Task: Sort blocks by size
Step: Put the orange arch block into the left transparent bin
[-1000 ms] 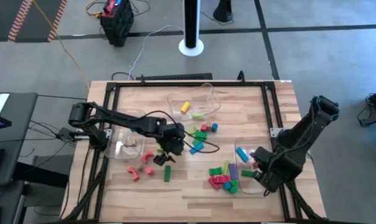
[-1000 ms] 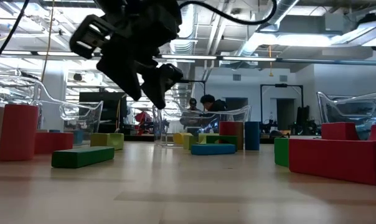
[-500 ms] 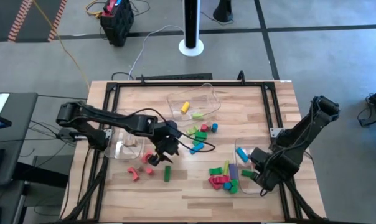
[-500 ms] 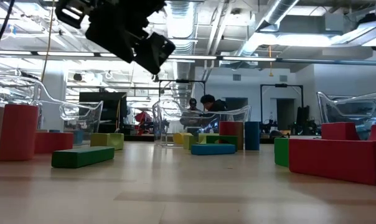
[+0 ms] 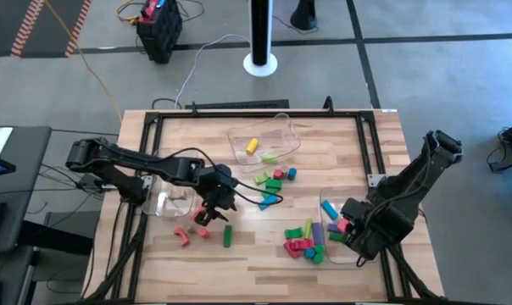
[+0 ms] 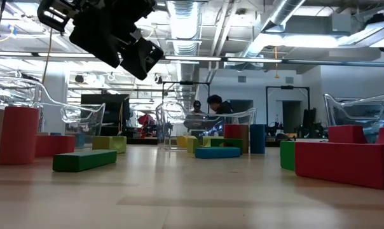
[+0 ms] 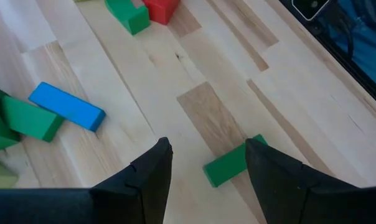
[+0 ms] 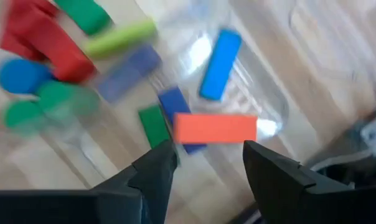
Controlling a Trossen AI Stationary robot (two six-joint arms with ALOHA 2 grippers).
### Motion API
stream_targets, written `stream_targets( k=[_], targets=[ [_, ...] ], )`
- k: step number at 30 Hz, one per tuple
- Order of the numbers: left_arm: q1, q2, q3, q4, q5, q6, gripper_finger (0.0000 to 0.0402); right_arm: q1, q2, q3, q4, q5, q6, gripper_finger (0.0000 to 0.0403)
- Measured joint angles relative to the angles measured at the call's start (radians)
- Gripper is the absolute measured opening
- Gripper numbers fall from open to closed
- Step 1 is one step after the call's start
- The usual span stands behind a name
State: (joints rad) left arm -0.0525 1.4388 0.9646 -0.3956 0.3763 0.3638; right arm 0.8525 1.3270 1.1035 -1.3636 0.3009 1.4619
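Loose blocks lie on the wooden table: a group at the middle (image 5: 273,182), another toward the near right (image 5: 303,241), and red ones (image 5: 192,229) near the left. My left gripper (image 5: 212,210) hangs open above the table, and a green bar (image 7: 235,163) lies flat below its fingers (image 7: 154,168). My right gripper (image 5: 351,230) is over the right clear bin (image 5: 332,196), open. An orange block (image 8: 216,127) shows just beyond its fingertips, above the blue bar (image 8: 220,62) and other blocks in the bin. My right gripper points down into the bin from above. The orange block lies crosswise right at the fingertips (image 8: 166,155); I cannot tell whether they touch it.
A clear bin (image 5: 281,127) at the far middle holds a yellow and a green block. Another clear bin (image 5: 158,203) stands at the left by my left arm. A black frame (image 5: 239,110) runs along the table's edges. Bare wood lies at the near middle.
My left gripper has risen a little, with nothing between its fingers.
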Motion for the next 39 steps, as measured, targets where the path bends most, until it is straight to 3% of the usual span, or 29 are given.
stream_targets(
  k=[4, 11, 17, 28, 39],
  targets=[
    [0.000, -0.002, -0.001, 0.002, 0.000, -0.002, 0.0196, -0.022, 0.000, 0.034, 0.075, 0.061, -0.111, 0.0226],
    [-0.025, -0.002, -0.001, 0.002, 0.001, -0.010, 0.0196, -0.113, 0.020, 0.037, 0.361, 0.065, -0.425, 0.0226],
    [-0.055, -0.002, -0.001, 0.002, 0.002, -0.036, 0.0196, -0.198, 0.085, 0.038, 0.524, -0.006, -0.604, 0.0226],
    [-0.120, -0.001, -0.001, 0.002, -0.047, -0.069, 0.0196, -0.328, 0.253, 0.037, 0.636, -0.271, -0.633, 0.0226],
    [-0.185, -0.001, -0.001, -0.031, -0.097, -0.100, 0.0196, -0.378, 0.271, 0.038, 0.749, -0.310, -0.572, 0.0226]
  ],
)
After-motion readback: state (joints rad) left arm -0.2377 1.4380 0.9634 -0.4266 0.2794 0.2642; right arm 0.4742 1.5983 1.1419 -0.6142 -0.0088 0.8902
